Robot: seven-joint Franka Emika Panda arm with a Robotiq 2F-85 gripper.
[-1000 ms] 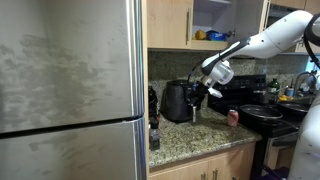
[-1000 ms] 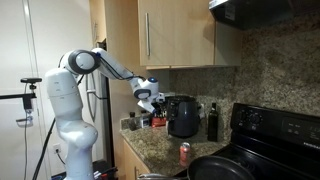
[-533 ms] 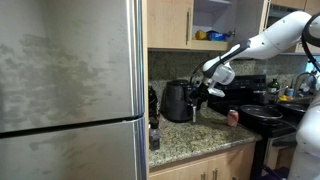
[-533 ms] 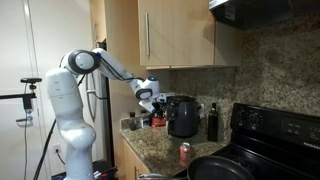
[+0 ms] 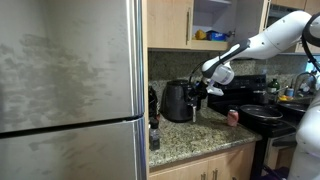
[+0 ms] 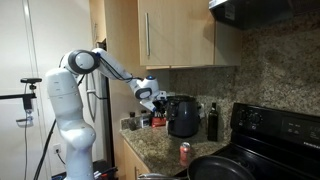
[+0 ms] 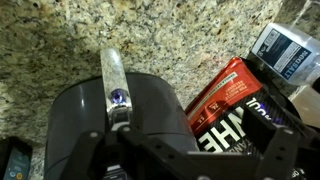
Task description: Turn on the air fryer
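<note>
Black and glossy, the air fryer [image 5: 177, 101] stands on the speckled granite surface [image 5: 195, 135], back near the wall, between a stainless refrigerator [image 5: 70, 90] and the stove [image 5: 268, 125]. The white arm reaches in over the stove side, and its gripper [image 5: 198, 93] hangs just beside the fryer's upper front; whether it touches the shell is not clear at this size. In the exterior view from the opposite side, the gripper [image 6: 160, 102] sits close against the fryer [image 6: 183, 116], with a tall dark bottle [image 6: 211, 122] standing just beyond the appliance and a red can [image 6: 184, 152] nearer the surface's front edge, well apart from both. A dark pan [image 6: 215, 168] rests on the stove next to that can.

From the wrist view, the fryer's rounded top [image 7: 130, 125] fills the lower middle, and its pale drawer handle [image 7: 113, 75] points out over the granite. A red-and-black package with white lettering [image 7: 228, 100] lies just beside the fryer, and a clear bottle with a blue-and-white label [image 7: 285, 50] lies beyond it. Dark gripper parts along the bottom edge blend into the black shell, but the jaws stand wide open and have hold of nothing.
</note>
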